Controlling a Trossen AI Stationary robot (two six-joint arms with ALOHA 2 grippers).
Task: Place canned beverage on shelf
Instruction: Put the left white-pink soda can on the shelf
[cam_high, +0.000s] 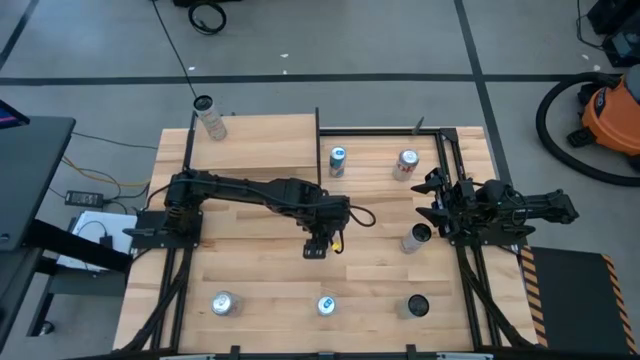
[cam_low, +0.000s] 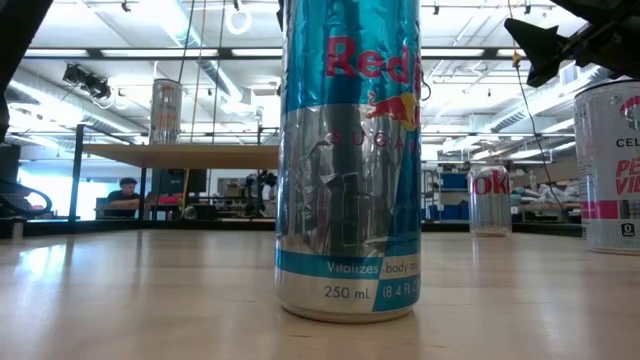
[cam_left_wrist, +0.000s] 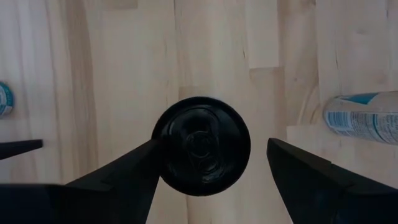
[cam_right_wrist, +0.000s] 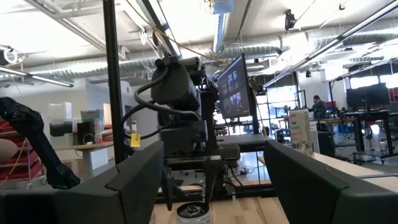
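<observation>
Your left claw (cam_high: 322, 243), fingers apart, straddles the dark-topped can (cam_left_wrist: 201, 146) mid-frame on the counter (cam_high: 260, 275), apparently lined up to grip it for the shelf (cam_high: 255, 142) at upper left, while the right claw (cam_high: 435, 207) waits parted at right.

- On the blue and silver can (cam_low: 348, 160) nearest the low camera, "Red" is read in red letters, with "SUGAR" faintly below.
- Near its base, "Vitalizes body", "250 mL" and "8.4 FL" are printed.
- On the white can (cam_low: 610, 165) at the right edge, "CEL" and pink "PE" and "VI" are seen, cut off.
</observation>
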